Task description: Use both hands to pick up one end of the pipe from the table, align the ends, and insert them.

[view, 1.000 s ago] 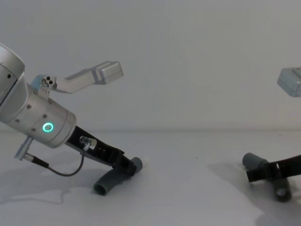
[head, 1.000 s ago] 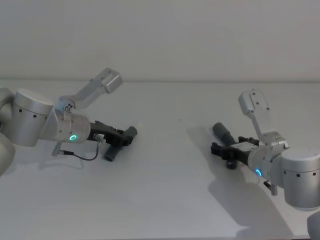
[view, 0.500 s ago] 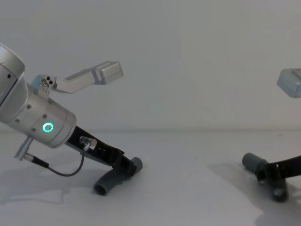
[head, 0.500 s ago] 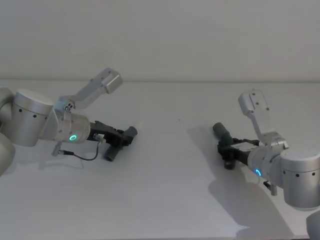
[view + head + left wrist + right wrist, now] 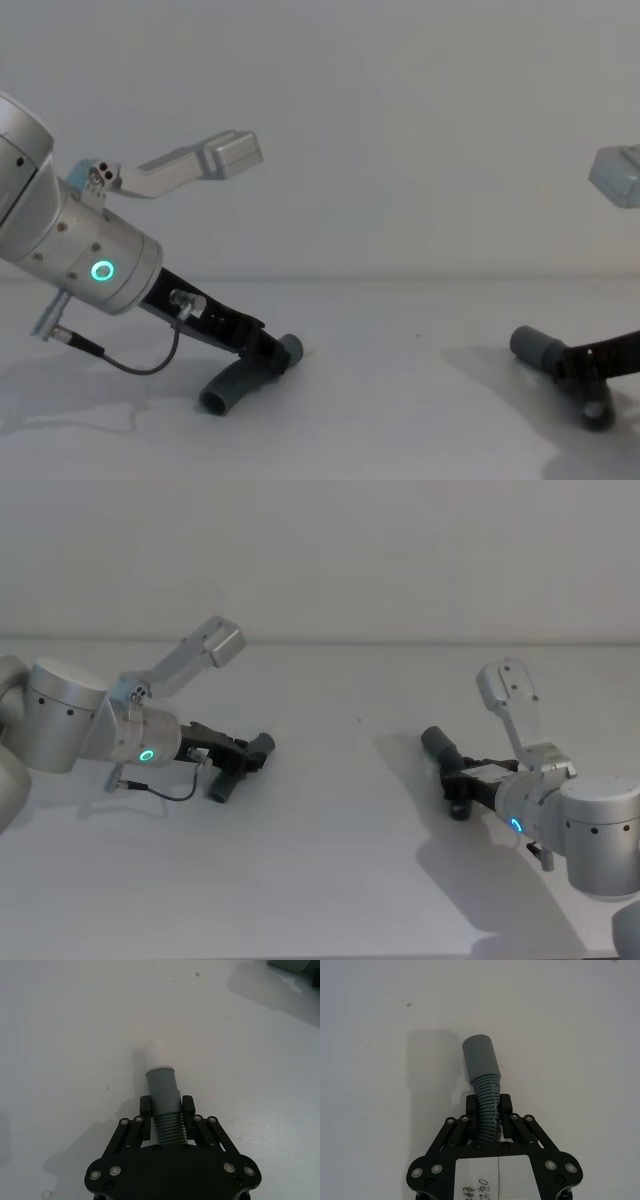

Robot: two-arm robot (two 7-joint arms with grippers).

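Two grey ribbed pieces make up the pipe. My left gripper [image 5: 245,758] is shut on the left piece [image 5: 222,783] just behind its smooth cuff [image 5: 161,1082]. The cuff [image 5: 291,349] points toward the table's middle, and the piece's ribbed end [image 5: 216,398] touches the white table [image 5: 330,860]. At the right, my right gripper [image 5: 458,780] is shut on the ribbed part of the other piece [image 5: 488,1097], a little behind its cuff [image 5: 480,1057]. That cuff [image 5: 437,742] sticks out past the fingertips, up and toward the left; the piece's lower end [image 5: 597,412] sits close to the table.
A cable [image 5: 165,792] loops from the left wrist to the left gripper. Between the two arms lies a wide stretch of bare white tabletop, with a plain wall behind it.
My right gripper's fingers have closed on the right pipe piece, which has tilted and shifted slightly left. The left arm and its piece have not moved.
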